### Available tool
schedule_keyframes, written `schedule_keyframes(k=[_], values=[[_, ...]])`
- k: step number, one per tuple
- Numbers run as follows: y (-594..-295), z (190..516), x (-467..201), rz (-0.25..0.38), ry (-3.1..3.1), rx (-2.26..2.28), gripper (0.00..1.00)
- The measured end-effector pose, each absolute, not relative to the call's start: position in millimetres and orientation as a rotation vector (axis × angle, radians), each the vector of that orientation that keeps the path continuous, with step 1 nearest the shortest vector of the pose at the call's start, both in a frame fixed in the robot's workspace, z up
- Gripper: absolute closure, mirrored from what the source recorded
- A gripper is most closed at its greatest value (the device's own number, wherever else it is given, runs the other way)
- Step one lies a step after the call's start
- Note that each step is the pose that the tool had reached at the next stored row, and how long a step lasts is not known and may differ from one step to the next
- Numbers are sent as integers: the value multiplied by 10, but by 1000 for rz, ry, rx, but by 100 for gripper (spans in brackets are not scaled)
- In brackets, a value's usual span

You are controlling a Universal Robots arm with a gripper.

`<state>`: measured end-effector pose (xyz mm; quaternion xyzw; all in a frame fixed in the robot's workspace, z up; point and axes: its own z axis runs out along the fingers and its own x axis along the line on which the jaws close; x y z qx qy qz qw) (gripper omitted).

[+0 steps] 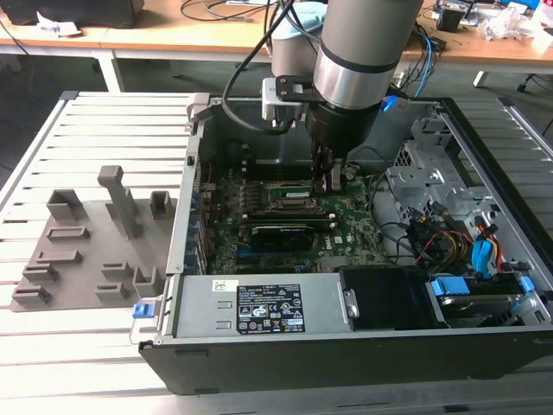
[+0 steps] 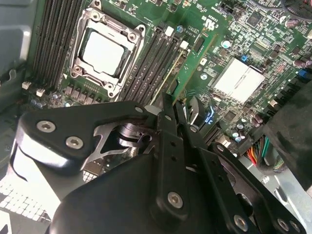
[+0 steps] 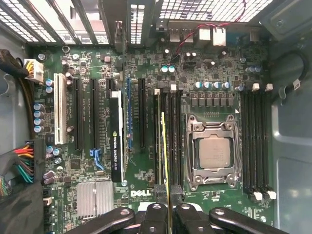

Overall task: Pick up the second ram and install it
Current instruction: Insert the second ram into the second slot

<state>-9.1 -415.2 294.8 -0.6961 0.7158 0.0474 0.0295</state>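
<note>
Green second ram point(image 3: 165, 151) stands edge-on, clamped by end effector point(image 3: 168, 207).

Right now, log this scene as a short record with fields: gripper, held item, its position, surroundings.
gripper: gripper shut on the second ram, inside the open computer case
held item: second ram, a thin green stick seen edge-on in the first wrist view
position: lined up along the memory slots beside the processor socket; whether it is seated cannot be told
motherboard: motherboard with a black expansion card in place
outside the case: grey fixture blocks on the slatted table, on the exterior view's left
</note>
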Motion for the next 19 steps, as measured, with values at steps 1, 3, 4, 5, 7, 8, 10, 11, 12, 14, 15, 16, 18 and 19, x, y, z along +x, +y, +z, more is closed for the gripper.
schedule_keyframes(k=[1, 3, 4, 5, 7, 8, 10, 11, 12, 14, 15, 16, 18, 19], values=[[-4152, 2928, -90, 146, 2207, -2147, 86], [-4151, 2915, -90, 146, 2207, -2147, 86], [-4152, 2906, -90, 146, 2207, -2147, 86], [-4152, 2898, -91, 146, 2208, -2147, 86], [-4148, 2890, -92, 146, 2208, -2146, 86], [-4139, 2889, -94, 146, 2208, -2146, 86], [-4114, 2890, -102, 146, 2207, -2147, 86], [-4094, 2890, -110, 146, 2208, -2146, 86], [-4062, 2890, -121, 146, 2208, -2146, 86], [-4027, 2889, -129, 146, 2208, -2146, 86], [-4005, 2887, -134, 146, 2207, -2146, 86], [-3983, 2886, -140, 146, 2208, -2147, 86], [-3960, 2874, -150, 146, 2207, -2146, 86], [-3957, 2868, -152, 146, 2207, -2147, 86]])
